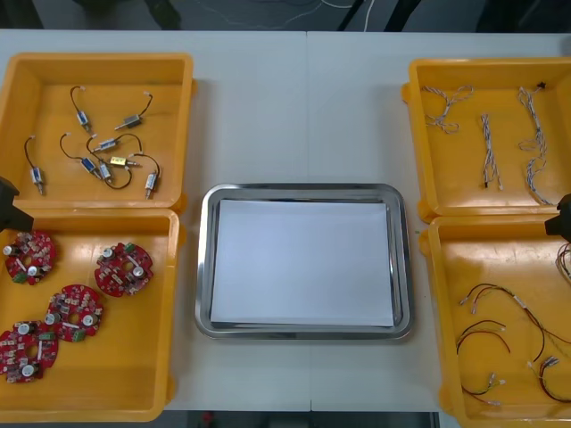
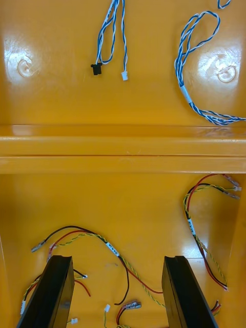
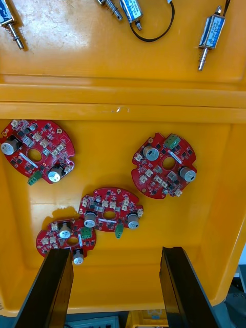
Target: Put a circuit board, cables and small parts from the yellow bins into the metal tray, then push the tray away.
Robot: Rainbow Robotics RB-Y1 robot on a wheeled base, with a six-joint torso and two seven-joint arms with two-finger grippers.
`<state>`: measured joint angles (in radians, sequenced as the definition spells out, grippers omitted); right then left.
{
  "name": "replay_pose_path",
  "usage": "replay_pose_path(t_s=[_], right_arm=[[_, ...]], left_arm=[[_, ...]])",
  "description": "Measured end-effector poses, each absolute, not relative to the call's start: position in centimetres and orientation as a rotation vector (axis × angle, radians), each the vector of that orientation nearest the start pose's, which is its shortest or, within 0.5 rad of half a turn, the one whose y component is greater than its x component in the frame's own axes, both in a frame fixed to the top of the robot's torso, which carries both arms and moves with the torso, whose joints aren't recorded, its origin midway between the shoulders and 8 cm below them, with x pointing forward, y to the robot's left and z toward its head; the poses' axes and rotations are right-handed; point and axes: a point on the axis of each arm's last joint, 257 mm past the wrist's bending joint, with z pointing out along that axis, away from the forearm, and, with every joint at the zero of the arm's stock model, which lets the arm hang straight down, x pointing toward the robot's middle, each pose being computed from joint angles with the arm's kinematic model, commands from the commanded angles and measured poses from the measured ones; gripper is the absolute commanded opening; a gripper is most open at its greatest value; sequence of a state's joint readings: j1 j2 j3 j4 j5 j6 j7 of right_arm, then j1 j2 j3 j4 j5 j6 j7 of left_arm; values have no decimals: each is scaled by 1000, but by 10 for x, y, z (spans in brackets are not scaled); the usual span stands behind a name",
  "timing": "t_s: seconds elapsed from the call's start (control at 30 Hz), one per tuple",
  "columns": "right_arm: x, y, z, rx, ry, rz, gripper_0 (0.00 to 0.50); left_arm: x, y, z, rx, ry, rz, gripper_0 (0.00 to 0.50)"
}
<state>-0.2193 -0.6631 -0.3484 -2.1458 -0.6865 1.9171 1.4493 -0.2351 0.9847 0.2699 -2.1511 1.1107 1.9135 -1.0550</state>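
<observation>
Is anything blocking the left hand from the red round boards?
Nothing visible. The left gripper is open over the yellow bin, circuit boards lying uncovered just past its fingers. Toward the metal tray, only the bin's wall stands between. The right gripper hangs over red and yellow cables.

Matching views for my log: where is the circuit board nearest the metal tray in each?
Front view: circuit board in the near left yellow bin, tray side.
Left wrist view: the board lies on the right, beyond the left gripper.
Right wrist view: looks into the cable bins instead.
Shared landmark: the rims where the left bins meet.
</observation>
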Motion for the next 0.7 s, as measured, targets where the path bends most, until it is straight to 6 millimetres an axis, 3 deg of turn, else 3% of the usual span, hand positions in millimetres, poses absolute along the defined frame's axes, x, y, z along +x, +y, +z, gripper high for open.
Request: replay_pose_path(t_s=[0.7], right_arm=[[397,-384,-162,-30,2617,-74,500]], left_arm=[[365,363,-131,-89,2746,-68,500]])
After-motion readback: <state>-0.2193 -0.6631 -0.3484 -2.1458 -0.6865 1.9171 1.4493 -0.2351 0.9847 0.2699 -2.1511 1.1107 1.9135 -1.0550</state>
